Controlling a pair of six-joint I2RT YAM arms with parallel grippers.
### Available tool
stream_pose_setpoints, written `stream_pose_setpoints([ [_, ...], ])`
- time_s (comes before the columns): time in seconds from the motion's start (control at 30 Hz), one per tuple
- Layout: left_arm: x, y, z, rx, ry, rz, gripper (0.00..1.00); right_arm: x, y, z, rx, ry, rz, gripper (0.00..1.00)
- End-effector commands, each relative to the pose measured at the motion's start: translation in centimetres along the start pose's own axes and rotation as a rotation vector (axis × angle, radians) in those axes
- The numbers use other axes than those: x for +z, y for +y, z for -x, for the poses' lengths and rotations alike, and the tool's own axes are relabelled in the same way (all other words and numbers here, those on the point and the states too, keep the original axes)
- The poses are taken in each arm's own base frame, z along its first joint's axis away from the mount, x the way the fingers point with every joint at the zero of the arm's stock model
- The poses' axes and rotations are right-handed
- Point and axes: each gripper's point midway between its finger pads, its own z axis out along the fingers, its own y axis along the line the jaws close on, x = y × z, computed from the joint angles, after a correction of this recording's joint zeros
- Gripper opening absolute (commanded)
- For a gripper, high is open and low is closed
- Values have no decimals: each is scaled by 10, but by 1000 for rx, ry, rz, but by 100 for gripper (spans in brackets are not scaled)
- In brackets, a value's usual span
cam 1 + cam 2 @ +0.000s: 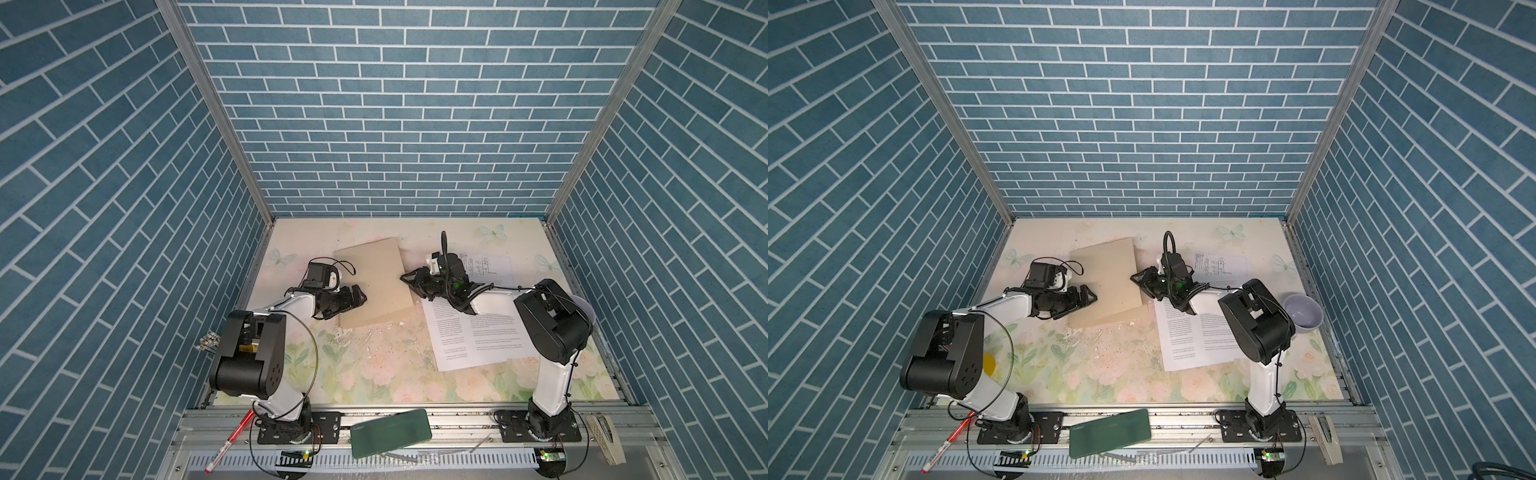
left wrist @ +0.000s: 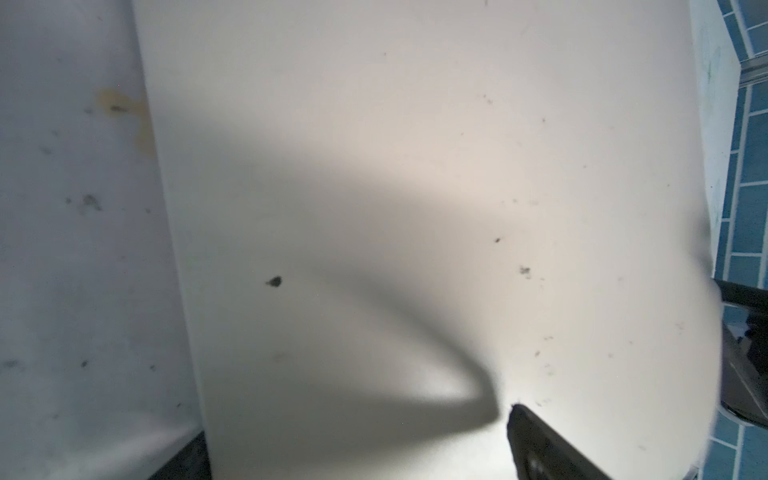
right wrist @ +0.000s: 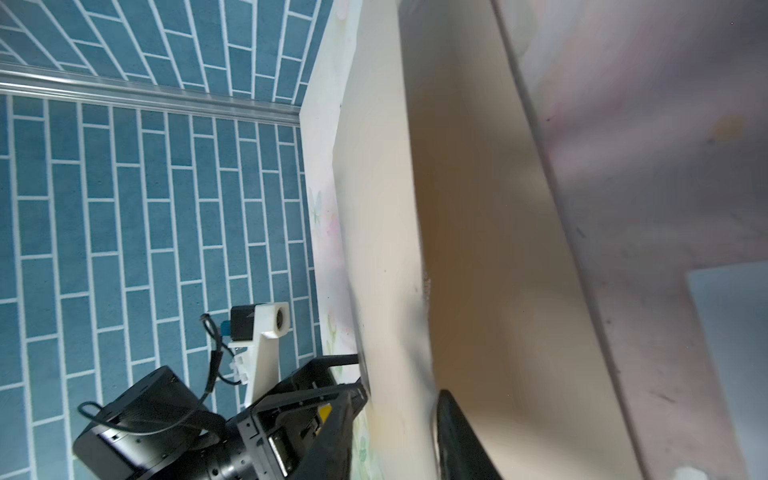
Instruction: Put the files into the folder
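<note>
Folder (image 1: 374,282) opening step: it's propped ajar at the right claw (image 1: 405,280), can't tell if that's gripping; left claw (image 1: 360,296) wide open, empty. Next, open wider, slide files (image 1: 469,336) in.

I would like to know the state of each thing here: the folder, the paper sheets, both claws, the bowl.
folder: lies on the table, cover raised a little along its right edge.
files: flat on the table, outside the folder, overlapping.
left claw: open, at the folder's left edge.
right claw: at the folder's right edge; open or shut unclear.
bowl: upright, looks empty.
</note>
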Motion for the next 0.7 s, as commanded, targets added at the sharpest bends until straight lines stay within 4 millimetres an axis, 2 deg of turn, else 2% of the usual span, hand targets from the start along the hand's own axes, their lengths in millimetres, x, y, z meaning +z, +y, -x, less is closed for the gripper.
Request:
stream_pose_setpoints([
  [0.0, -5, -10, 1, 37, -20, -42, 100, -6, 23, -8, 16, 19, 82, 34],
  [0.3, -8, -5, 3, 49, -45, -7, 100, -7, 18, -8, 3, 19, 45, 24],
  [0.47, -15, -3, 4, 102, -76, 59, 100, -9, 21, -7, -35, 28, -3, 17],
  [0.67, -24, -9, 1, 195, -146, 146, 100, -11, 23, -9, -57, 53, -35, 8],
])
